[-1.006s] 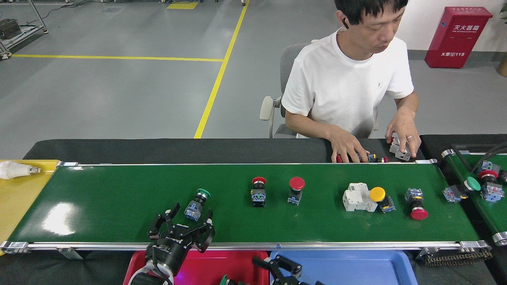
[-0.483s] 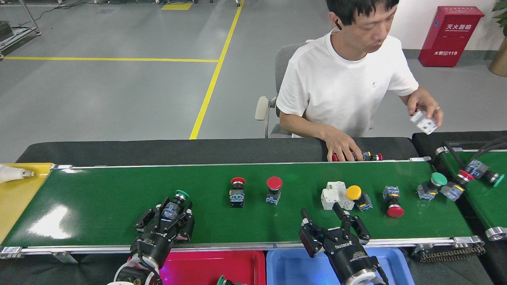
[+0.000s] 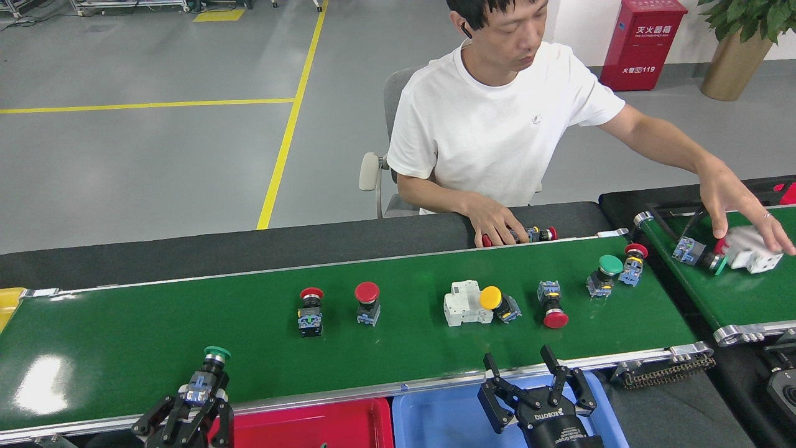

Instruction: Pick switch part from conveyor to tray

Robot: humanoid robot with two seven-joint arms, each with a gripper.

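Two grippers at the conveyor's near edge — left gripper clasps a green-capped switch, right gripper splayed.

Both grippers were black, built of angular linked bars with two fingers each. The left gripper showed jointed finger links with small round pivots, its fingers tapering to blunt black tips. The right gripper had thicker, blocky fingers rising from a round black cylindrical body. White lettering ran across that body, seen right way up. No cables showed on either one.
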